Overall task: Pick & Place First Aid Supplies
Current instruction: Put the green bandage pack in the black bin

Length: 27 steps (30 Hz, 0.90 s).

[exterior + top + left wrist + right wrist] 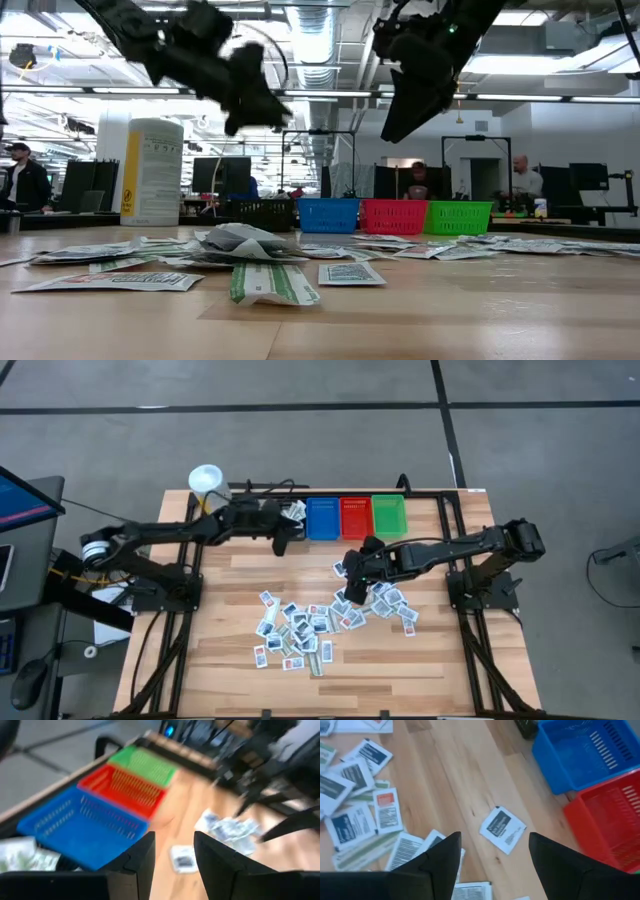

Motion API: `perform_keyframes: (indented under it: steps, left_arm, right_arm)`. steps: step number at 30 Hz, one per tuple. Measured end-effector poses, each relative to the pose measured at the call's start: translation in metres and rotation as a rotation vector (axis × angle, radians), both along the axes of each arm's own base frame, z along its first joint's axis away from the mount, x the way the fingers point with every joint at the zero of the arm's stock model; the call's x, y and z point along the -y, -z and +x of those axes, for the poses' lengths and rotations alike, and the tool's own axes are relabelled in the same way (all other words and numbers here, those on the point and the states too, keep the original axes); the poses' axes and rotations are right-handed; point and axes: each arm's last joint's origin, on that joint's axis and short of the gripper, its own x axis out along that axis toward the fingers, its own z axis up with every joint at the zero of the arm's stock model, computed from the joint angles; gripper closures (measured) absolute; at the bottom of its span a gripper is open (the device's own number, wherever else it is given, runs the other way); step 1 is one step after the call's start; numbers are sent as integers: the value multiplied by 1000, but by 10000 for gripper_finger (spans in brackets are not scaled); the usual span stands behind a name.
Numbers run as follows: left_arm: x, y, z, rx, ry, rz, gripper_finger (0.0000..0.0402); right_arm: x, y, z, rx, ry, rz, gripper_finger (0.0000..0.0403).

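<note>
The first aid packets (pixel 318 622) lie scattered in a loose heap on the wooden table, toward its near side. One lone packet (pixel 502 829) lies flat in front of the blue bin (pixel 580 750). My right gripper (pixel 493 840) hovers open above it, empty. My left gripper (pixel 173 840) is open and empty, raised just in front of the black bin (pixel 272 516) and the blue bin (pixel 75 827). A few packets (pixel 293 510) rest inside the black bin. In the low view both grippers, left (pixel 250 98) and right (pixel 412 95), hang well above the tabletop.
The black, blue (pixel 322 518), red (pixel 355 517) and green (pixel 388 515) bins stand in a row along the far edge. A white tub with a yellow label (pixel 150 170) stands at the far left corner. People stand in the room beyond the table. Bare wood shows near the left edge.
</note>
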Motion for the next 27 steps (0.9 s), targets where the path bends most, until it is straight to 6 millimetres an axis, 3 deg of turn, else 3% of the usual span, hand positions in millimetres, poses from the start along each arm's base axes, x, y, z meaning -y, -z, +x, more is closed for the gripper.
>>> perform_keyframes:
  steps: [5, 10, 18, 27]
  left_arm:
    - [21, -30, -11, 113, 58, 44, 266]
    - [42, -46, -19, 170, 125, 61, 266]
    - [64, -48, -23, 136, 219, 66, 266]
    - [68, -47, -22, 130, 238, 67, 266]
  right_arm:
    - [-4, 5, -1, 26, 49, 74, 175]
    - [-12, 17, -5, 63, 125, 235, 175]
    - [-48, 28, -3, 160, 8, 288, 175]
    - [-80, 72, -16, -126, -67, 215, 187]
